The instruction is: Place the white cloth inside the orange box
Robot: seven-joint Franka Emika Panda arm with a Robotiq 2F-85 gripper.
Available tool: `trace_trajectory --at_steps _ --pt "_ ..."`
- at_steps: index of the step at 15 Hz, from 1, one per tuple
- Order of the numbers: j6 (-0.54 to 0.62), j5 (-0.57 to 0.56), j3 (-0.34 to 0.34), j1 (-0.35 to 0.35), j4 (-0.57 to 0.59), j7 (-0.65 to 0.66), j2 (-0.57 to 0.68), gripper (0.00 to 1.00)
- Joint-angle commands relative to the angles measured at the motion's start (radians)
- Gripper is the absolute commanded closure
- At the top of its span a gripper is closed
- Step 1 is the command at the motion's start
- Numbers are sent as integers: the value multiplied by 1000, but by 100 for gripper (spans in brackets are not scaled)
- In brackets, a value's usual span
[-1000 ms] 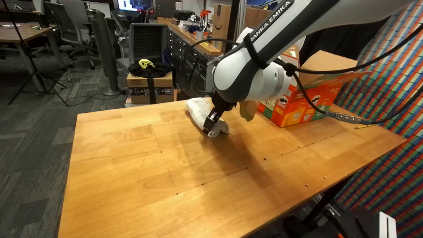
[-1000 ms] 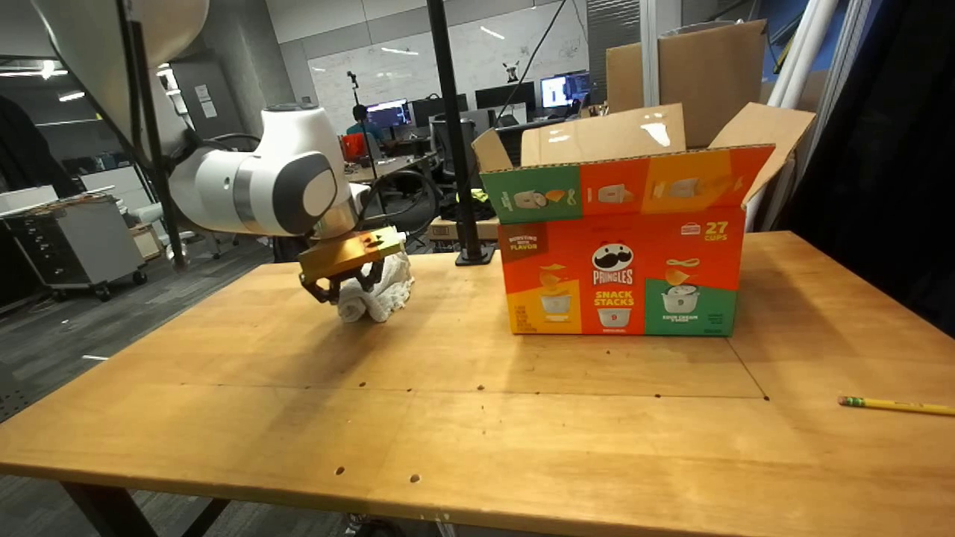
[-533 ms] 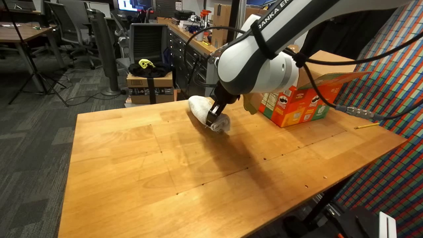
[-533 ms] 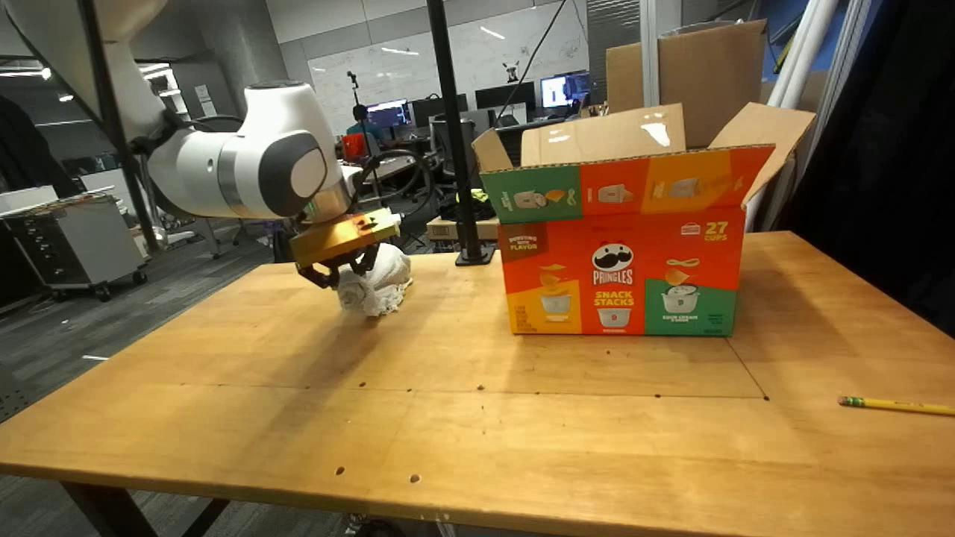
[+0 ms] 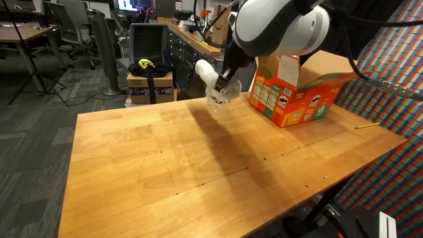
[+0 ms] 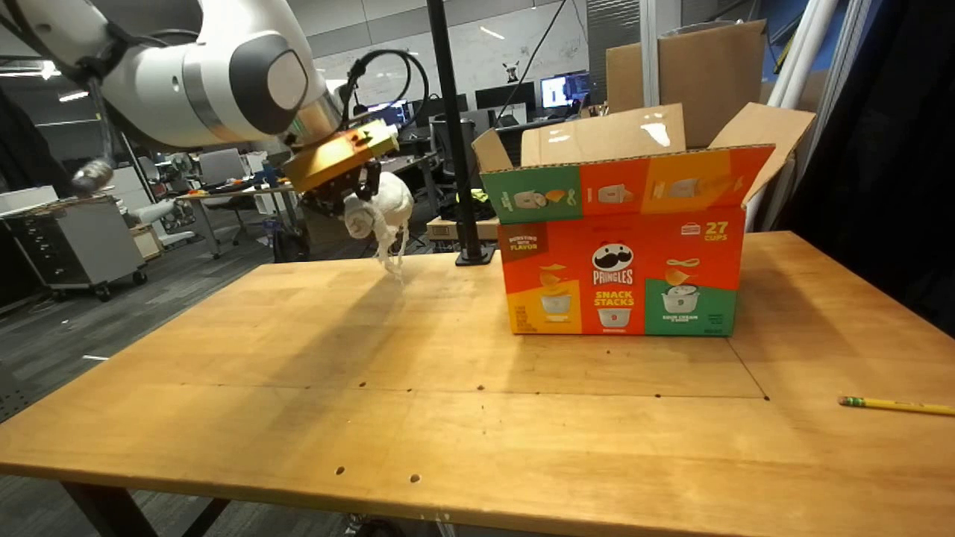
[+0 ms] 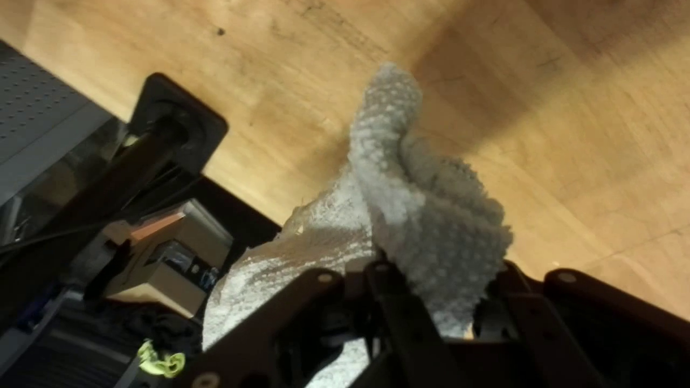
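Note:
The white cloth (image 5: 206,72) is bunched and hangs above the far part of the table, its lower end dangling. It also shows in an exterior view (image 6: 393,201) and in the wrist view (image 7: 436,231). My gripper (image 5: 221,83) is shut on the cloth, with a fold between its fingers in the wrist view (image 7: 442,275). In an exterior view the gripper (image 6: 351,192) is tilted and partly dark. The orange Pringles box (image 5: 297,104) stands upright on the table with its top flaps open; it also shows in an exterior view (image 6: 619,239). Its inside bottom is hidden.
The box's cardboard flaps (image 6: 768,142) stick up and outward. A black pole (image 6: 456,149) stands at the table's far edge between cloth and box; its base (image 7: 178,121) shows in the wrist view. A yellow pencil (image 6: 895,405) lies on the wooden table (image 6: 448,432).
The gripper has lifted the cloth from the table surface well up into the air, its loose end now hanging down. The arm has risen with it. The box has not moved.

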Motion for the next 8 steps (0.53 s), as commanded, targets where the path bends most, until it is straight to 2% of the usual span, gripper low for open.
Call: trace_trajectory --at_steps 1,4,8 --pt "-21 -117 -75 30 10 104 -117 94" --pt "-28 -211 -107 23 41 198 -171 94" --pt "-25 -275 -127 15 87 297 -212 94"
